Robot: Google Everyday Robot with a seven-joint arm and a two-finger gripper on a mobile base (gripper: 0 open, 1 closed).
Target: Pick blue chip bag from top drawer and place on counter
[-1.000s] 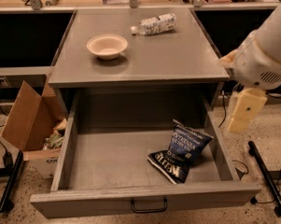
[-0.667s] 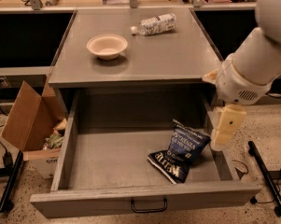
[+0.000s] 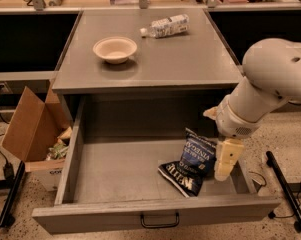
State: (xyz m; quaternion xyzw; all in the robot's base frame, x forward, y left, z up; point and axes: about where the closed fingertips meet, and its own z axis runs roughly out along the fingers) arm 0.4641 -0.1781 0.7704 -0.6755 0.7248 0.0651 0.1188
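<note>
One claw [image 3: 223,170] has dropped beside blue chip bag [image 3: 196,158] in top drawer [image 3: 90,215]; grip unclear.

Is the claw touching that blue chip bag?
Cannot tell. In the camera view the gripper hangs inside the drawer, close beside the chip bag; neither gap nor contact shows plainly.

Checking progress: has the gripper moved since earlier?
Yes. The gripper moved down from the counter edge into the drawer, toward the bag.
</note>
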